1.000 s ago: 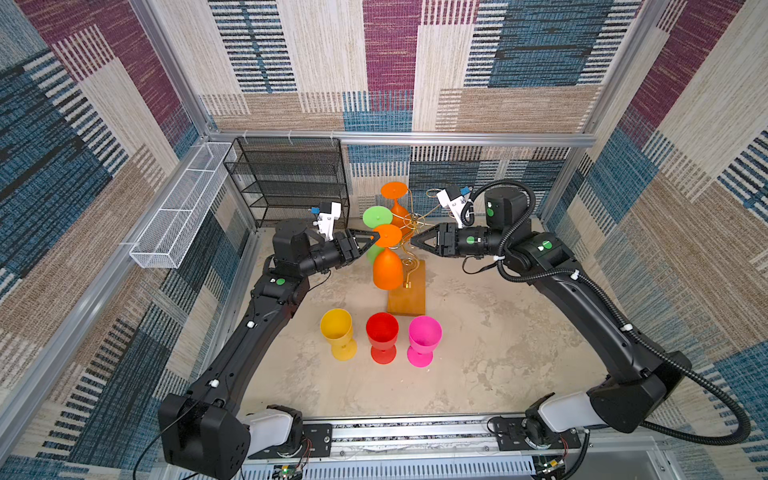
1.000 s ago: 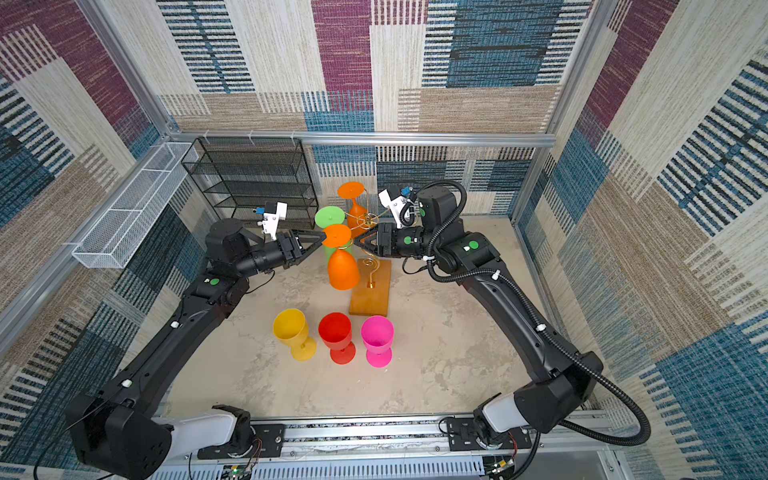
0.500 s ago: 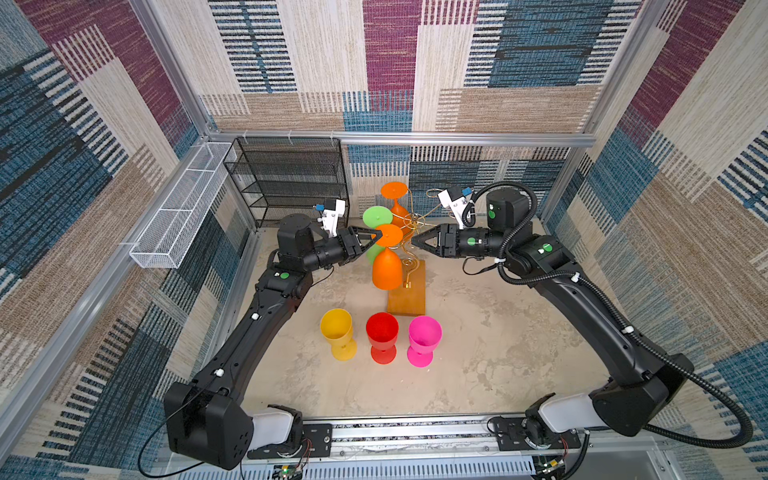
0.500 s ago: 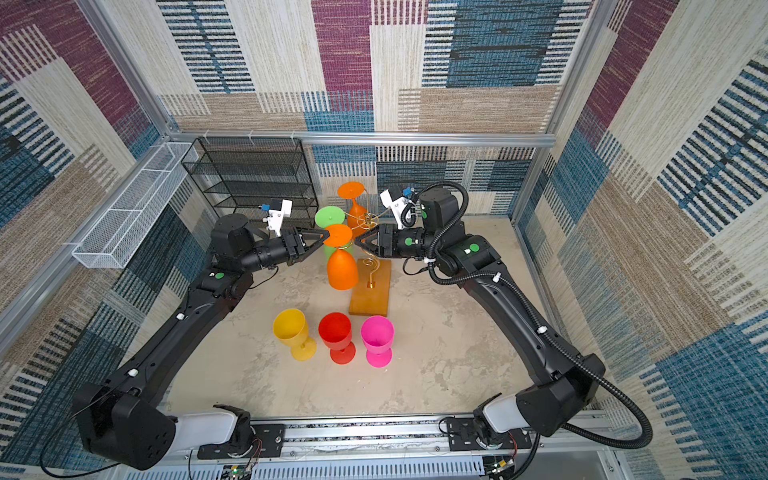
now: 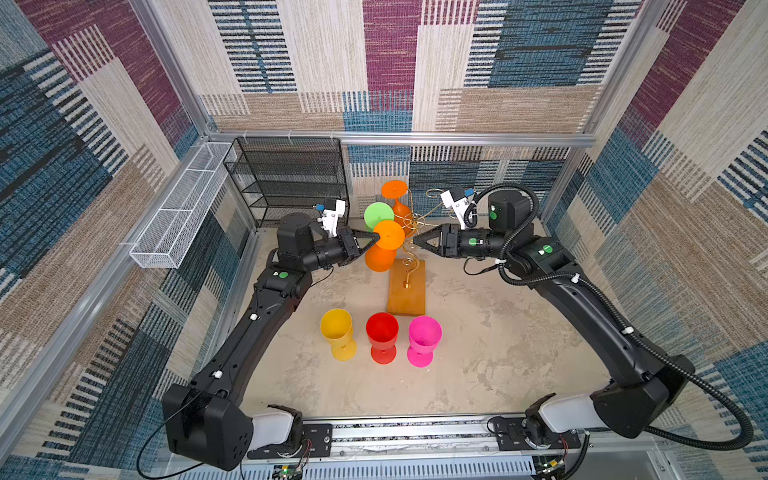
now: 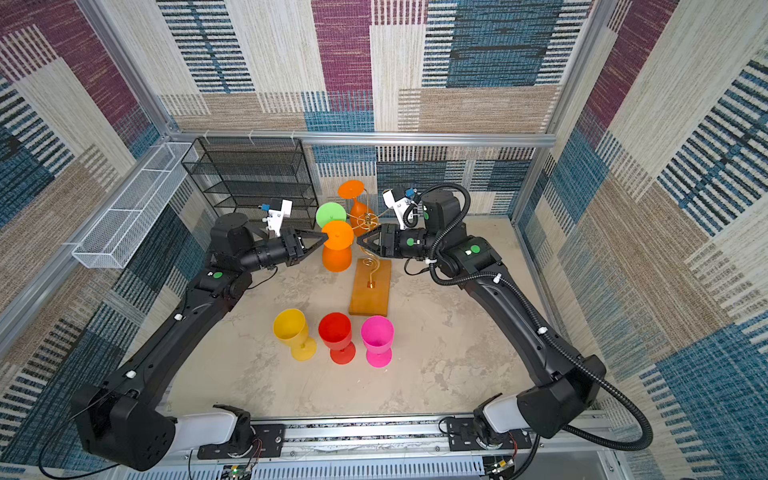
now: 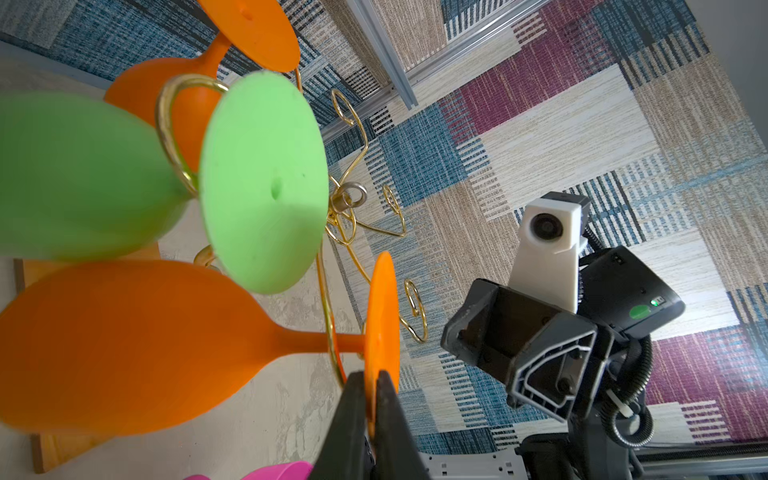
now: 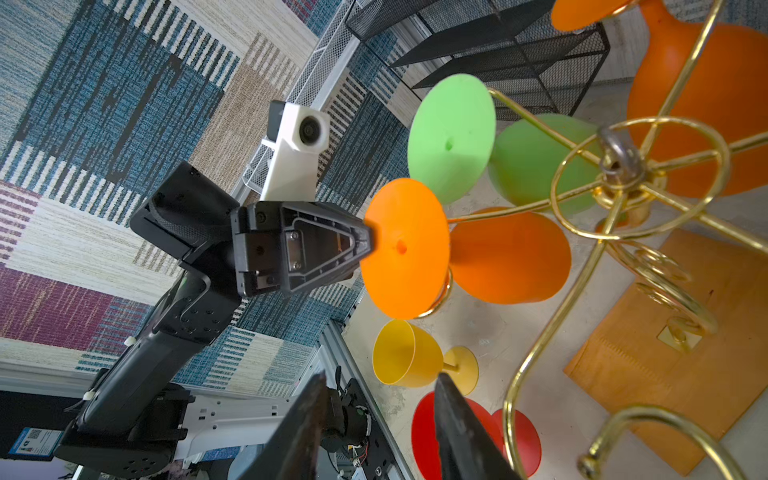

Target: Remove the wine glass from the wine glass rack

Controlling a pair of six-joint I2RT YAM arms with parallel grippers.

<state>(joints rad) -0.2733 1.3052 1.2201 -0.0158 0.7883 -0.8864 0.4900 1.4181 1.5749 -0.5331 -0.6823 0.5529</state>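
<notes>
Grasp on the nearer orange wine glass [image 5: 380,257], which hangs bowl-down from a scroll arm of the wine glass rack [image 5: 407,291] on the rack's left-arm side: the left pincer [image 7: 371,376] is clamped on the rim of its foot, while the right pincer [image 8: 380,376] waits half-open and empty just across the rack's hub. Removal should go best as a slow, level draw outward along the arm, away from the hub, clear of the neighbouring green wine glass [image 7: 262,178]. The left wrist view shows the stem threaded in the gold wire, which the foot hides in both top views.
</notes>
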